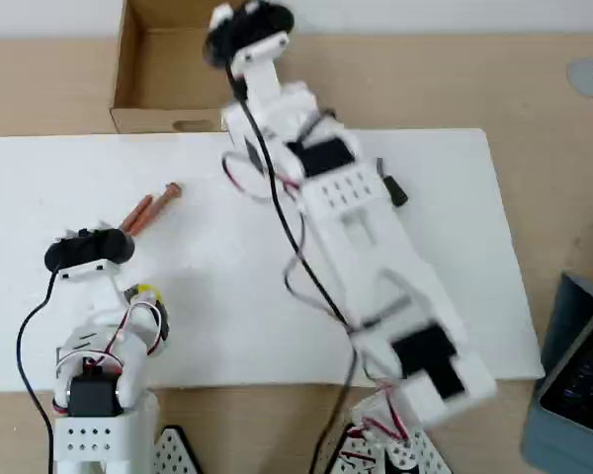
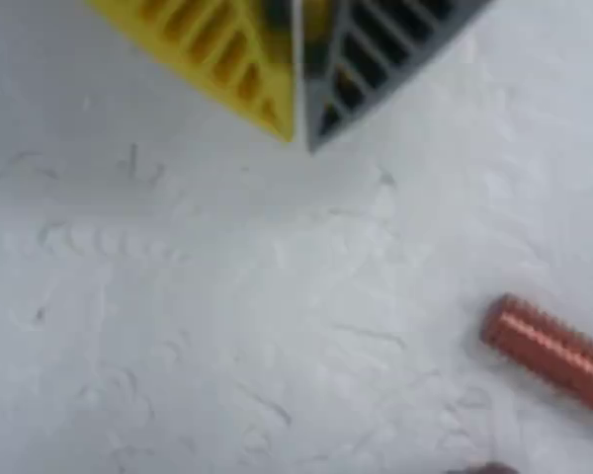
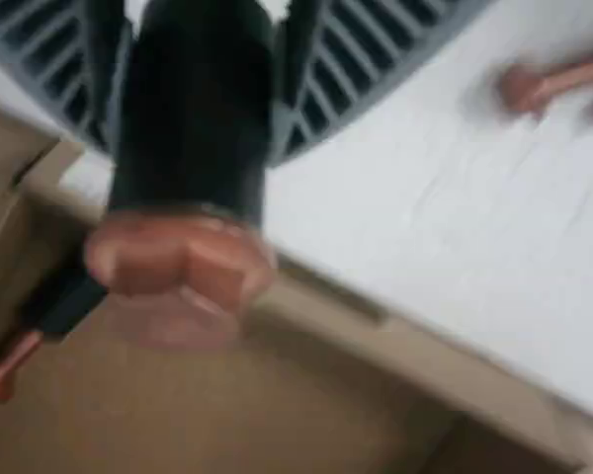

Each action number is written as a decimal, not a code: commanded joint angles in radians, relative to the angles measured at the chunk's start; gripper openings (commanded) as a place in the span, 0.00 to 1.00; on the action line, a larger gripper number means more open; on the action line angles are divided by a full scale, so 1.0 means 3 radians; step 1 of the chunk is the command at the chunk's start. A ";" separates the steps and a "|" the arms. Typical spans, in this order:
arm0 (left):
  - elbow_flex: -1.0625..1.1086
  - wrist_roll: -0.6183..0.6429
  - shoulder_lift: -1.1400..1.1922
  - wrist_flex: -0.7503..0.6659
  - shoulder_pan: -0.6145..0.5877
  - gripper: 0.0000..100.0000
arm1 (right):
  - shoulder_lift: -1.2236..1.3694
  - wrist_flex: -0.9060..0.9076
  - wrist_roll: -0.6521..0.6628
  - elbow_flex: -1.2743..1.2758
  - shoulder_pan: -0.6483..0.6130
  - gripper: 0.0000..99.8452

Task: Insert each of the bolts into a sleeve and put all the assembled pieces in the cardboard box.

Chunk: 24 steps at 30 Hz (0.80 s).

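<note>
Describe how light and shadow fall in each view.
High view: the white mat is evenly lit, without hard shadows. Left wrist view: a bright sheen runs along the copper bolt. Right wrist view: the cardboard box looks darker than the mat, beneath the sleeved bolt.

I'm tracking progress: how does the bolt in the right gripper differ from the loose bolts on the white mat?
The held bolt, in the right gripper, sits inside a black sleeve with only its hex head showing; the loose bolts are bare. The held bolt hangs over the cardboard box; the loose bolts lie flat on the white mat. Both are copper-coloured.
</note>
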 commanded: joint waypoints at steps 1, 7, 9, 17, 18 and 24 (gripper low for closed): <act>-0.0015 0.0000 -0.0033 -0.0020 -0.0026 0.00 | 0.0586 -0.0118 0.0210 -0.0949 0.0069 0.01; -0.0015 0.0000 -0.0033 -0.0020 -0.0026 0.00 | 0.1562 -0.0118 0.0527 -0.2100 0.0054 0.01; -0.0015 0.0000 -0.0033 -0.0020 -0.0026 0.00 | 0.1874 -0.0113 0.0670 -0.2452 0.0054 0.01; -0.0015 0.0000 -0.0033 -0.0015 -0.0026 0.00 | 0.2862 -0.0087 0.1130 -0.3593 0.0018 0.01; -0.0015 0.0000 -0.0033 -0.0015 -0.0026 0.00 | 0.2949 -0.0087 0.1181 -0.3680 0.0013 0.01; -0.0015 0.0000 -0.0033 -0.0015 -0.0026 0.00 | 0.3266 0.0015 0.1432 -0.4002 -0.0095 0.02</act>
